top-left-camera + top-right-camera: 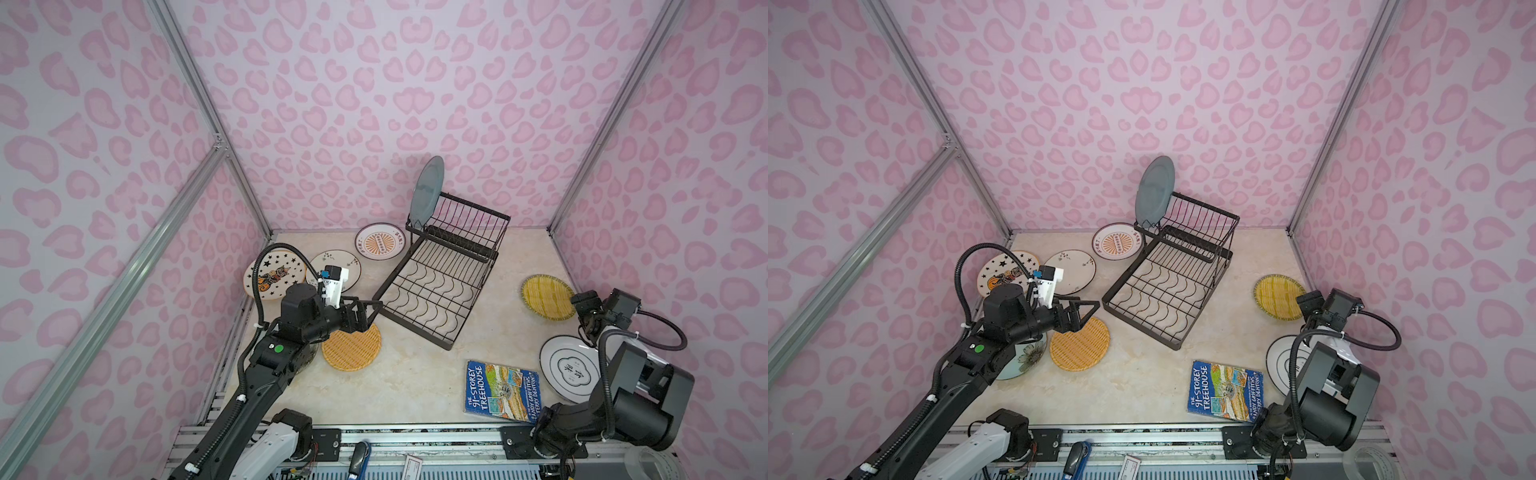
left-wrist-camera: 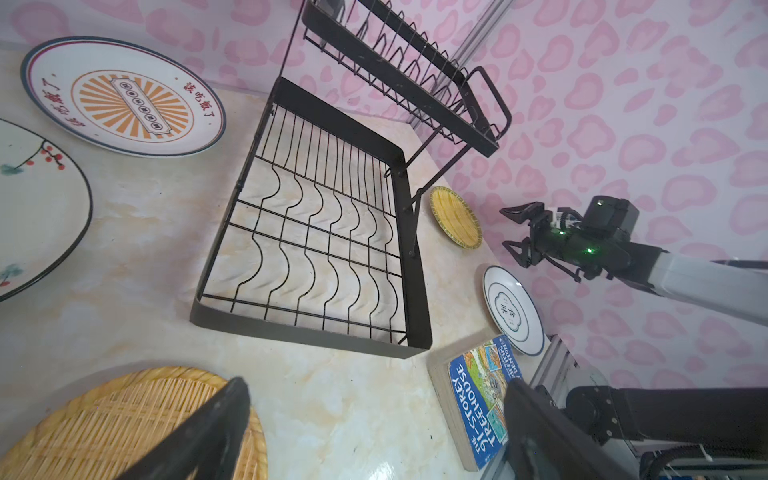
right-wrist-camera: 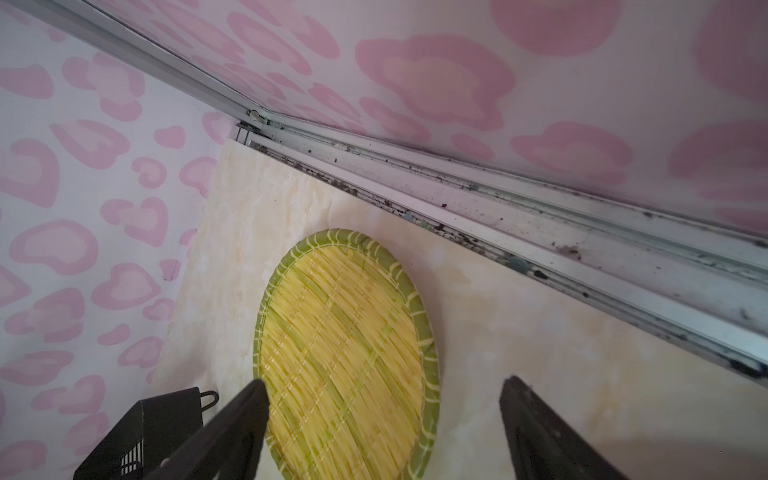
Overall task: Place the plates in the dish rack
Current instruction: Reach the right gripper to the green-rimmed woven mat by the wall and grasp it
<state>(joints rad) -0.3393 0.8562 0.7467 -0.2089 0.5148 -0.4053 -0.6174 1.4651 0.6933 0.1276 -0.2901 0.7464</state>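
**Operator:** Position of rack and plates?

**Technician:** The dish rack (image 1: 440, 282) stood near the back wall, with the grey plate (image 1: 427, 193) upright on edge in its raised basket. The rest lay flat on the table (image 1: 407, 374): sunburst plate (image 1: 380, 241), sprig plate (image 1: 332, 257) and star plate (image 1: 270, 278) left of the rack, orange plate (image 1: 353, 347) at its near corner, yellow plate (image 1: 544, 297) and ring plate (image 1: 569, 368) to its right.

**Operator:** Grippers?

**Technician:** The left gripper (image 1: 374, 316) hovered over the orange plate's rim, jaws apart and empty. The right gripper (image 3: 384, 384) hung above the yellow plate, jaws likewise apart. A book (image 1: 500, 390) lay beside the ring plate.
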